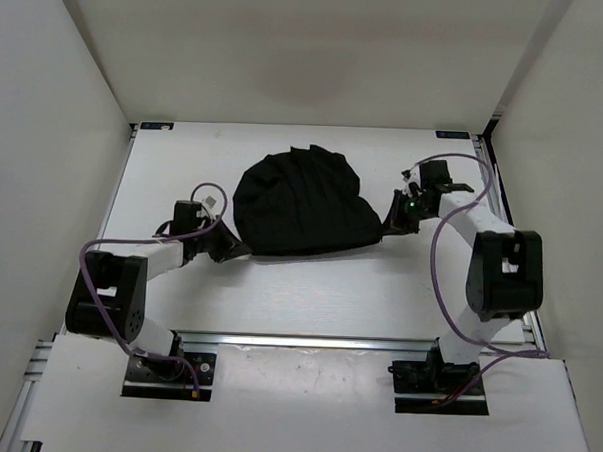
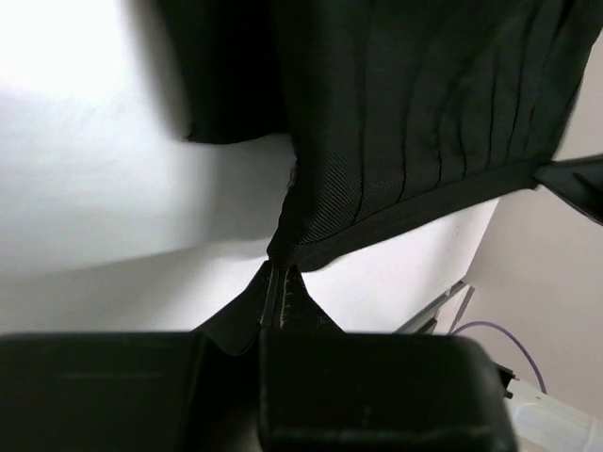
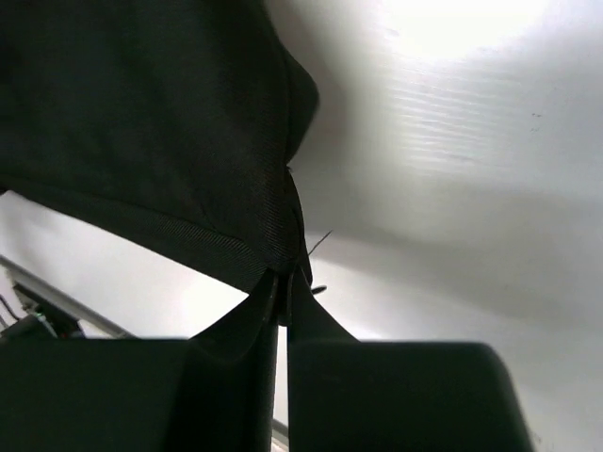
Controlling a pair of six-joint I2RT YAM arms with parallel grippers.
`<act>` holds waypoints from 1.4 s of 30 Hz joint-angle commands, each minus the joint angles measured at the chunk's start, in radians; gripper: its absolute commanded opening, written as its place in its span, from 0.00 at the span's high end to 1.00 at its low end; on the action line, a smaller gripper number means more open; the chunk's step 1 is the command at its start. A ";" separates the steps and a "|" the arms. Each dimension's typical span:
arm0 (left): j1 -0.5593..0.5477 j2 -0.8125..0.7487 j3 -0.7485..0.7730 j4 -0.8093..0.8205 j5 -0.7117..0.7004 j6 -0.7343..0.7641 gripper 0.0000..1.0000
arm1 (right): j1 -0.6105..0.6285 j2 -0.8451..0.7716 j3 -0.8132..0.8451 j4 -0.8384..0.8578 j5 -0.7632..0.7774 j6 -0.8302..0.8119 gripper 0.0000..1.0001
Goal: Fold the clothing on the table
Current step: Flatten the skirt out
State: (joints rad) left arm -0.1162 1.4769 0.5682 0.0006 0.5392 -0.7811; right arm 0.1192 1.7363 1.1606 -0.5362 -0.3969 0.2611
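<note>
Your left hand [image 1: 224,245] is clamped shut on the skirt's near-left waistband corner, with the waistband pinched between its fingers [image 2: 240,318]. Your right hand [image 1: 394,225] is closed too, gripping the right waistband corner. There is one black pleated skirt [image 1: 302,206] and two hands, one corner each. The skirt lies bunched in a dome on the white bench [image 1: 328,297], between the two hands and nearer the far edge.
</note>
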 commanded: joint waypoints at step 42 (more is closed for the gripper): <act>0.098 -0.167 0.186 0.363 0.340 -0.236 1.00 | -0.067 -0.544 -0.099 0.202 0.080 -0.060 1.00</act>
State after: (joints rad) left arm -0.0322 1.2396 0.7761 0.6544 1.0588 -1.2228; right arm 0.0860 1.0775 1.0576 -0.3660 -0.3534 0.1864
